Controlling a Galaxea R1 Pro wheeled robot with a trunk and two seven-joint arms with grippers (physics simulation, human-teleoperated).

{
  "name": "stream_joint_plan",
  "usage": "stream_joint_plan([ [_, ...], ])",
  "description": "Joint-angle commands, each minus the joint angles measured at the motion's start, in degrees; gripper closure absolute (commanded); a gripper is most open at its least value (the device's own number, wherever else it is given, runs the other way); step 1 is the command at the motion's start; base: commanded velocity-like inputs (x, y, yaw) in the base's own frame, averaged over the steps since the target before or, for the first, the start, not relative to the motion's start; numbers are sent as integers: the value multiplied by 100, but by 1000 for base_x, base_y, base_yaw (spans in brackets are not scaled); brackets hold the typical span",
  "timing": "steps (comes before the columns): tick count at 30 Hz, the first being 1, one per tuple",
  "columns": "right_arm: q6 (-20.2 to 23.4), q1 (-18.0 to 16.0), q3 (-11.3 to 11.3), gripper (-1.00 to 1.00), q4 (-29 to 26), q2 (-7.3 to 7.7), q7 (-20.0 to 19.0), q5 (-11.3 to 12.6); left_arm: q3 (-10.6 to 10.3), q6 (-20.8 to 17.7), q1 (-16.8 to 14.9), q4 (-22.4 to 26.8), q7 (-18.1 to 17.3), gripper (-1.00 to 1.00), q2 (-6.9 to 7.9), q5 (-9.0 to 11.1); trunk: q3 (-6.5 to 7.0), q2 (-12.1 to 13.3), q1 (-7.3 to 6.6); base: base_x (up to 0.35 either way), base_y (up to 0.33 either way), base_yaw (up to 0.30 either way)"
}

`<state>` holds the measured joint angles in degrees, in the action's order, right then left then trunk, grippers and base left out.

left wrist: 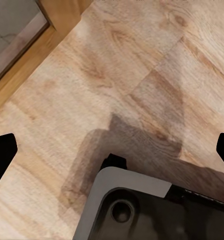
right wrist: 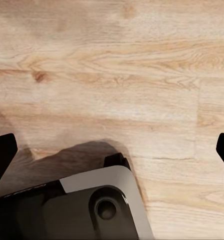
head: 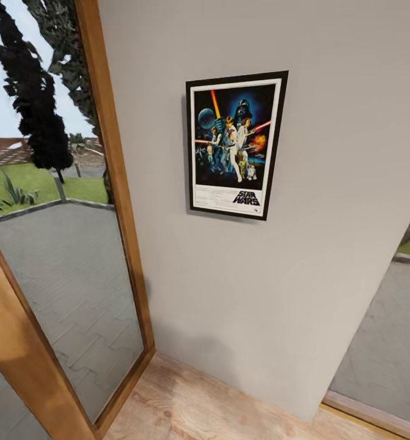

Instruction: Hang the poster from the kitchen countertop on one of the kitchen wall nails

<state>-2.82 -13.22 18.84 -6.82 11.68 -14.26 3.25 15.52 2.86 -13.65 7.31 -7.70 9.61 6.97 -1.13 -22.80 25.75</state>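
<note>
The poster [head: 234, 145] hangs flat on the pale grey wall [head: 327, 244], upright, its black frame and white border around dark blue artwork with the "STAR WARS" logo at the bottom. Left of it a wood-framed glass door [head: 116, 201] looks out on grey paving, grass and a dark tree; another glazed opening [head: 388, 348] sits low on the right. Light wood floor [head: 186, 403] meets the wall's base. In the left wrist view, the left gripper [left wrist: 112, 150] is spread wide over the floor, its dark fingertips [left wrist: 2, 150] at opposite edges, holding nothing, above the robot's grey base [left wrist: 142, 210]. The right gripper [right wrist: 112, 150] is likewise spread wide and empty over the floor planks.
</note>
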Motion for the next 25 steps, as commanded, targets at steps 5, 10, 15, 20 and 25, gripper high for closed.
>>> stream_joint_plan([
  [5,-50,-5,13,-100,197,2,-32,41,9,13,-6,-10,-30,-100,-2,59,-5,-12,3,0,0,17],
  [10,-59,-5,18,-100,658,-5,-33,51,12,13,-6,-15,-30,-100,-3,59,-4,-12,3,0,0,3],
  [15,-60,-5,22,-100,802,-7,-33,58,12,13,-6,-18,-30,-100,-3,59,-4,-12,3,0,0,0],
  [20,-61,-5,22,-100,834,-8,-33,61,12,13,-6,-26,-30,-100,-3,59,-4,-12,3,0,0,0],
  [25,-61,-5,23,-100,839,-8,-33,62,12,11,-6,-31,-30,-100,-1,59,-4,-12,3,0,0,0],
])
